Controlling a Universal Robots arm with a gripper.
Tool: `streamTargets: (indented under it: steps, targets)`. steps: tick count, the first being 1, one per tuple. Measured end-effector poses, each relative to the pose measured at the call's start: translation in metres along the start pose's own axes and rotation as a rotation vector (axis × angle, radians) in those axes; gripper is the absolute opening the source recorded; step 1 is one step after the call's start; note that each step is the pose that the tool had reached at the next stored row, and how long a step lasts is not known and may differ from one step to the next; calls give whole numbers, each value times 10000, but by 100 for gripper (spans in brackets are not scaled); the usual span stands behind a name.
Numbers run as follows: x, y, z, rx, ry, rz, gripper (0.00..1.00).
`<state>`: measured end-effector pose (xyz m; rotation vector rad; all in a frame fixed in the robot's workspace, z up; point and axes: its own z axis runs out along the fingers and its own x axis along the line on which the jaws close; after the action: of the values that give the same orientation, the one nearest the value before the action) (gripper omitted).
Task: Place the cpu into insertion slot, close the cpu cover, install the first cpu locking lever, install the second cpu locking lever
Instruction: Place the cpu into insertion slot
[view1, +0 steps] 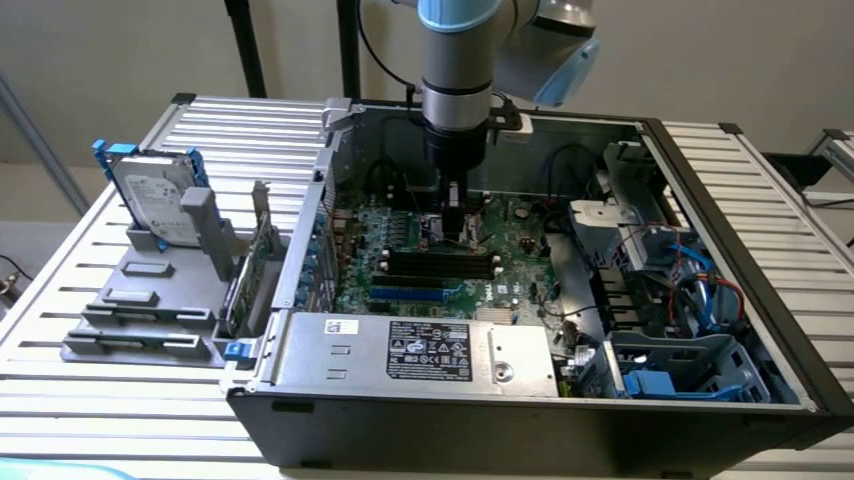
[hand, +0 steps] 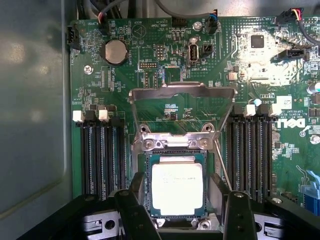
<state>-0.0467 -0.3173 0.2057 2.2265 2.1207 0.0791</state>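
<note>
I see the cpu (hand: 177, 187) with a smooth, glossy silver-grey metal top, the cpu cover (hand: 182, 92) as thin bare shiny metal, green board (hand: 165, 35) matt, memory slots (hand: 102, 160) in black plastic, gripper (hand: 183, 202) matt black, worktop (view1: 761, 190) of pale ribbed metal.

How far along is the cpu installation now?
Done: the small square silver-topped cpu lies in the black square insertion slot. In hand: nothing; the open gripper straddles the cpu. Left: the thin silvery metal cpu cover stands open, so closing it and both lever steps remain.
</note>
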Motion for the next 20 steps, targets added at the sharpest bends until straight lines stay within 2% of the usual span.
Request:
streamTargets:
  steps: [1,2,3,6,7,8,9,10,11,14,17,20]
  targets:
    - [-3,1,-7,2,0,0,60]
    - [-6,1,-13,3,1,0,54]
    - [-10,0,-18,2,2,0,54]
    - [-27,-4,-40,5,0,-1,36]
    - [-37,-11,-51,6,0,1,36]
    - [-49,-20,-64,6,0,-1,30]
    - [-61,-35,-77,6,0,-3,24]
    - [-75,-58,-88,5,1,-2,24]
    - [-90,-89,-100,5,0,-2,13]
    - [-130,-206,-141,6,5,-1,11]
    - [-159,-333,-199,7,61,3,11]
    - [-174,-464,-271,16,189,14,11]
